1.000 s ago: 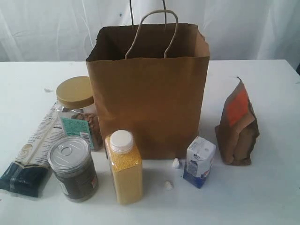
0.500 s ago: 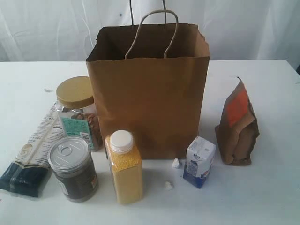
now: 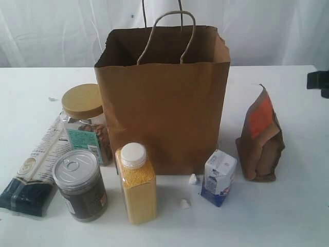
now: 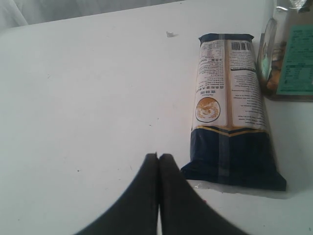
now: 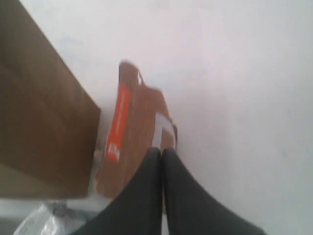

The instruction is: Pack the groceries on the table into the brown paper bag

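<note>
Standing upright on the table (image 3: 288,221): brown paper bag (image 3: 164,113), mouth open. Groceries all outside it: long white-and-navy packet (image 3: 36,170) at bag's 8 o'clock, white-capped yellow bottle (image 3: 136,185) at 6, brown orange-labelled pouch (image 3: 261,139) at 3. Left pincer (image 4: 158,157) pressed closed, empty, near packet. Right pincer (image 5: 162,152) closed, empty, near pouch.

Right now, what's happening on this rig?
Nothing is packed yet. The tan-lidded jar, silver-lidded jar, yellow bottle and small carton sit on the table by the open brown paper bag. Both claws are shut, empty: left claw near the long white-and-navy packet, right claw aimed at the brown orange-labelled pouch.
</note>
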Controlling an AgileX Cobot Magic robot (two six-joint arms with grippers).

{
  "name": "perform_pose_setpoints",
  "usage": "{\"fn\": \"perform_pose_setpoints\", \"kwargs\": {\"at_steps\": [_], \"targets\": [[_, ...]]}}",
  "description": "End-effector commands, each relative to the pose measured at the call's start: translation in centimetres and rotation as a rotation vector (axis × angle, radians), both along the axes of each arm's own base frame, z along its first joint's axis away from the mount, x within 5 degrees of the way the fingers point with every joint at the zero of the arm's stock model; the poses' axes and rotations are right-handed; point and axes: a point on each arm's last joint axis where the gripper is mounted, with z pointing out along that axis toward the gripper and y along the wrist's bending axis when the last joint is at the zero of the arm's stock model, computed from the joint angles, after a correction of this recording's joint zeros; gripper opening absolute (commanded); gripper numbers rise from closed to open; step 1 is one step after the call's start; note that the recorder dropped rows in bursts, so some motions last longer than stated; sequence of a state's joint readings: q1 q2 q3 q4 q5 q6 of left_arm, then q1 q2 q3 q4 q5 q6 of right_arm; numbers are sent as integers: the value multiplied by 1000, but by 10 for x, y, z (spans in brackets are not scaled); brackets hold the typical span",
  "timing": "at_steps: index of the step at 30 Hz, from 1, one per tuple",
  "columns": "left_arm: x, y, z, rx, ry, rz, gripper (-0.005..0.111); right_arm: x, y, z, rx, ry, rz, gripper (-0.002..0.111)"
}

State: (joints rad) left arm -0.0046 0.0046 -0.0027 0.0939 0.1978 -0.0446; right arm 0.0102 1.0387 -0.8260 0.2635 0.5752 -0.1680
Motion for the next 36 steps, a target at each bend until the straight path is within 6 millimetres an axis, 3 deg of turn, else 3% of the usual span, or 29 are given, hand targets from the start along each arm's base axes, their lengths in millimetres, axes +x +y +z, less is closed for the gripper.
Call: {"fn": "perform_pose_setpoints", "kwargs": {"at_steps": [1,5,7,13,20,25,36], "targets": [[0,0,0,-6,-6,4,0,4,0,6,-65,-83,42,14],[0,0,0,-6,-6,4,0,5,-1,7,-66,-93,39,65],[0,0,0,-6,-6,4,0,4,1,7,-48,-88,43,70],[0,0,0,-6,-6,4,0,8,20,2,-33,-84,175,70],[0,0,0,-6,-6,4,0,38,29,-32,4,90,192,70],[0,0,0,-6,-6,4,0,50,45,-40,-1,152,278,70],[0,0,0,-6,-6,4,0,67,48,-62,9,197,238,70]]}}
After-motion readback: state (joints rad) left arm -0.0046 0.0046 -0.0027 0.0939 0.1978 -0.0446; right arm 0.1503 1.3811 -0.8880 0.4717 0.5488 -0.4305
